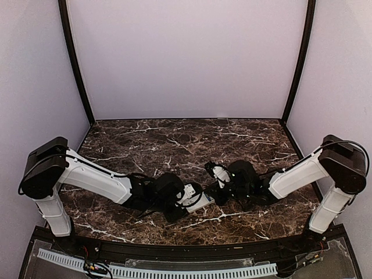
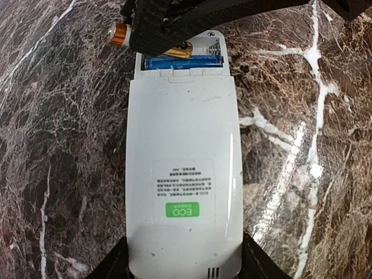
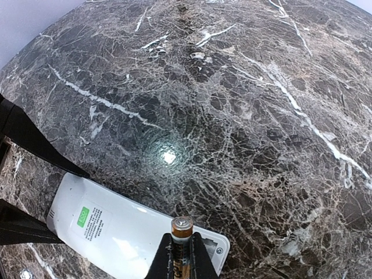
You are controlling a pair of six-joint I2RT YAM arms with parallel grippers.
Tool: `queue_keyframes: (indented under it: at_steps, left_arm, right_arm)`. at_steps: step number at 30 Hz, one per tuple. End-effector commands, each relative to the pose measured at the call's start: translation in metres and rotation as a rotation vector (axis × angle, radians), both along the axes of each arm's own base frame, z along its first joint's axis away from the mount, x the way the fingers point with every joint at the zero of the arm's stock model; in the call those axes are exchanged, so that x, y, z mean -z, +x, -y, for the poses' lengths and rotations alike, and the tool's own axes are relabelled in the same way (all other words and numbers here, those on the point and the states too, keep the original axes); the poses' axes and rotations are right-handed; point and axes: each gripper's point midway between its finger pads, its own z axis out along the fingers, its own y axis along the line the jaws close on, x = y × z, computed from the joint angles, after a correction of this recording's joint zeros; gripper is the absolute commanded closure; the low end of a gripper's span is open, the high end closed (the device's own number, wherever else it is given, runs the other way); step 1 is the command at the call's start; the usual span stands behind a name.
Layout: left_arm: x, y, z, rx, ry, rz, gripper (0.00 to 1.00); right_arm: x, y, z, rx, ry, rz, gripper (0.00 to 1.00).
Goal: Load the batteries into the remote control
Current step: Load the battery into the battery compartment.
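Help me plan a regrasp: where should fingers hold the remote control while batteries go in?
Across its long edges at the ECO label end, approaching from that end. The remote control is flat with nearly straight sides, and the open battery bay at the other end is left free.

Lit softly and evenly from overhead in the top view, barely any shadow anywhere. Glossy marble table throwing back a hard white hotspot in the right wrist view, streaky glare in the left one. Faint sheen down the remote control, tiny glint on the battery tip. Slight fisheye bend at right wrist edges.
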Motion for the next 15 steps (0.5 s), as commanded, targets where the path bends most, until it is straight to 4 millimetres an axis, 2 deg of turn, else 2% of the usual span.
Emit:
queue_keyframes:
  at_steps: [1,5,15]
  left_arm:
    - [0.038,-0.011,-0.030,0.000,0.155,-0.071,1.00]
    - [0.038,-0.011,-0.030,-0.002,0.156,-0.072,1.00]
    - [0.041,-0.010,-0.031,-0.003,0.163,-0.073,1.00]
  right_arm:
    - [0.005,0.001,0.008,0.000,-0.033,0.028,1.00]
    - [0.007,0.001,0.012,0.005,-0.049,0.033,1.00]
    - [0.028,-0.011,0.023,0.013,-0.116,-0.066,1.00]
